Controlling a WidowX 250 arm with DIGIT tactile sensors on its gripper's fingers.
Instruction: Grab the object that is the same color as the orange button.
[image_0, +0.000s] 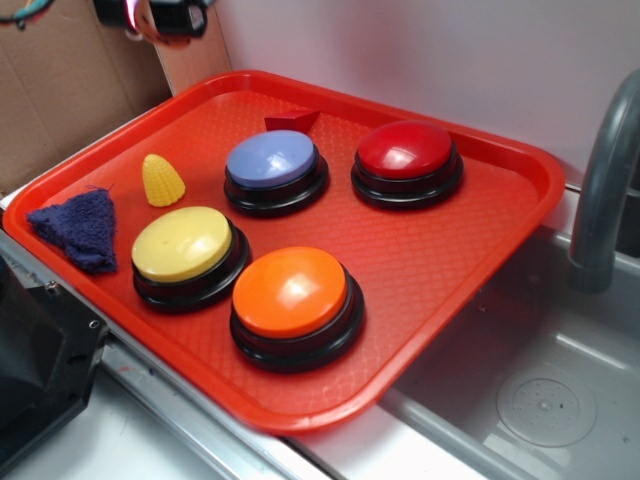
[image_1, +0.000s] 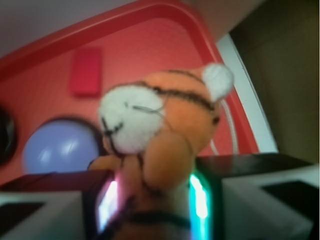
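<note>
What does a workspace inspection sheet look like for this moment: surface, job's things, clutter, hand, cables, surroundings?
Surface: red tray, textured, set beside a sink.
Job's things: orange tiger toy is between the fingers in the wrist view, lifted above the tray; orange button sits at the tray's near edge.
Clutter: yellow button, blue button, red button, yellow corn piece, small red wedge, dark blue cloth on the tray's left rim.
Hand: hand shut on the toy; in the exterior view only part of it shows at the top edge.
Cables: a cable loops at the top left corner of the exterior view.
Surroundings: grey faucet, sink basin, cardboard panel behind.
</note>
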